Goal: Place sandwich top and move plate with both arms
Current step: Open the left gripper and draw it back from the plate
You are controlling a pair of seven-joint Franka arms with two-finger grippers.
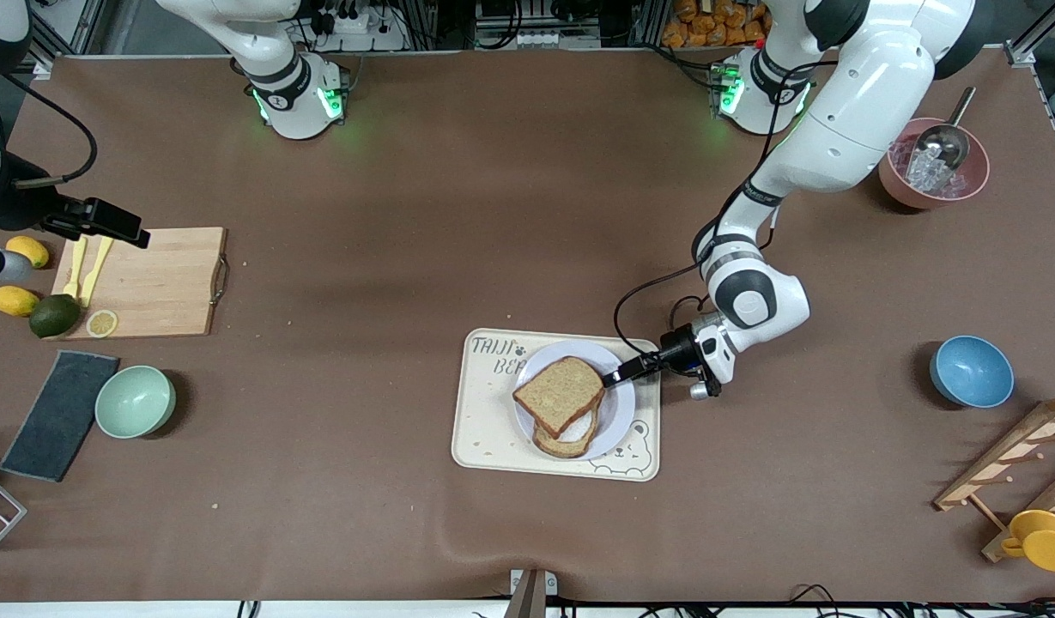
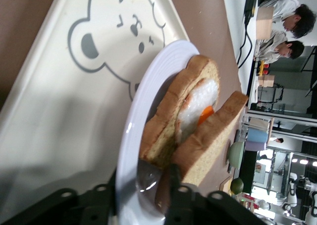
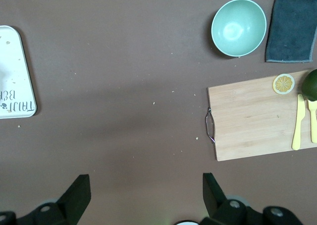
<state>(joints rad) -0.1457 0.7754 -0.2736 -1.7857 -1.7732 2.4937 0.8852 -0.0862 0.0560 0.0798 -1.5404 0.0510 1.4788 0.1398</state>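
Observation:
The sandwich top [image 1: 561, 392], a light-brown bread slice, lies skewed on a slice bearing a fried egg [image 2: 198, 103]. Both rest on the round white plate [image 1: 620, 403], which stands on the cream bear-print tray [image 1: 484, 429]. My left gripper [image 1: 617, 375] is low at the plate's edge toward the left arm's end of the table. In the left wrist view its jaws [image 2: 142, 178] stand apart, the plate rim [image 2: 143, 111] between them and one finger [image 2: 173, 183] against the top slice's corner [image 2: 218, 131]. My right gripper [image 1: 119, 225] waits high over the cutting board's end, open [image 3: 143, 195] and empty.
A wooden cutting board [image 1: 158, 279] carries yellow cutlery and a lemon slice, with an avocado [image 1: 53, 315] and lemons beside it. A green bowl [image 1: 135, 401] and a grey cloth [image 1: 59, 415] lie nearer. A blue bowl [image 1: 971, 371], a pink ice bowl [image 1: 932, 167] and a wooden rack [image 1: 1025, 455] stand at the left arm's end.

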